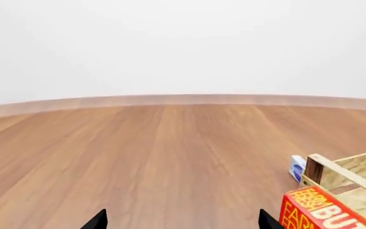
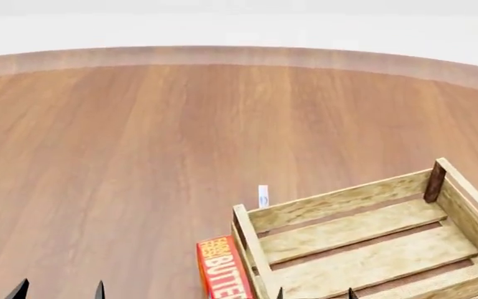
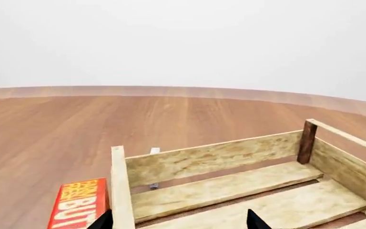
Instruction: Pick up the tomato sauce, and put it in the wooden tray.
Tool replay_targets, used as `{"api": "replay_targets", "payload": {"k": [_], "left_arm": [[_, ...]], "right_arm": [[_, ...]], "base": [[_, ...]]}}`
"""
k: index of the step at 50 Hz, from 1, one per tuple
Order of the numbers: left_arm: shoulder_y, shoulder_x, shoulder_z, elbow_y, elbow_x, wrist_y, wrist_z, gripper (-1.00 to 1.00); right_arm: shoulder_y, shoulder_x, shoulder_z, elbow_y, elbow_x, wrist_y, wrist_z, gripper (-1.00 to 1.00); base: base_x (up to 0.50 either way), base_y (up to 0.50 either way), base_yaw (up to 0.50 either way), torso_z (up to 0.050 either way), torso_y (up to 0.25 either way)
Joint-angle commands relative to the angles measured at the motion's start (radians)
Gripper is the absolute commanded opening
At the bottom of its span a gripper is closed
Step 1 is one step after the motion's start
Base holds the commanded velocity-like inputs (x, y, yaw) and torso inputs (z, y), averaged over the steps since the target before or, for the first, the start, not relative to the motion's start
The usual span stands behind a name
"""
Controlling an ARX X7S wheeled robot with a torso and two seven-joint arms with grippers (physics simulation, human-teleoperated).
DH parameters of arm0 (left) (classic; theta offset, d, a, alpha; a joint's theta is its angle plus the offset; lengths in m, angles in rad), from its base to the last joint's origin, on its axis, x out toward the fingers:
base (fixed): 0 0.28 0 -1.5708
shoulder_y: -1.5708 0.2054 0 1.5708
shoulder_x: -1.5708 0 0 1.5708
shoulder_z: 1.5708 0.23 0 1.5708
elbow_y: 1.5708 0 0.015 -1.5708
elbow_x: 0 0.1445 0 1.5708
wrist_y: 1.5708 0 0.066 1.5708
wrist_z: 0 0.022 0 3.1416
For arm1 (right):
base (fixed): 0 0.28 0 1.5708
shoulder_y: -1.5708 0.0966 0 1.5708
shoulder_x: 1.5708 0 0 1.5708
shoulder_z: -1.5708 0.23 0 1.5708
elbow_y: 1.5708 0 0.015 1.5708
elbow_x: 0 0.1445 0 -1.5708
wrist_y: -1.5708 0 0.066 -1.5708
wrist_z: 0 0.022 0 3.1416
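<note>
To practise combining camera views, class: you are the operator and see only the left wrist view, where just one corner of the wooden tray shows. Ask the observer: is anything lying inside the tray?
Observer: The head view shows the wooden tray with bare slats; its near edge is cut off.
Operator: Where is the right gripper?
Observer: The right gripper is open and faces the tray's interior.
Operator: Is the tomato sauce can anywhere?
Observer: No view shows it. Only the butter box and a small white-and-blue item show, outside the tray.
</note>
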Motion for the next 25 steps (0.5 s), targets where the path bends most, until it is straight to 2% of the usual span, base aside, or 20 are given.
{"api": "replay_targets", "payload": {"k": [1,13,25], "left_arm": [[-0.002,-0.007,0.009,0.000,-0.006,0.002,-0.008,1.00],[-0.006,-0.013,0.018,-0.009,-0.009,0.008,-0.015,1.00],[-0.007,-0.018,0.026,-0.018,-0.014,0.019,-0.021,1.00]], "right_arm": [[0.002,0.006,-0.009,0.001,0.006,-0.003,0.008,1.00],[-0.002,0.009,-0.012,-0.008,-0.009,-0.020,0.039,1.00],[-0.005,0.015,-0.014,0.005,0.010,-0.052,0.036,1.00]], "base": [[0.50,0.00,0.00,0.000,0.000],[0.49,0.00,0.00,0.000,0.000],[0.00,0.00,0.00,0.000,0.000]]}}
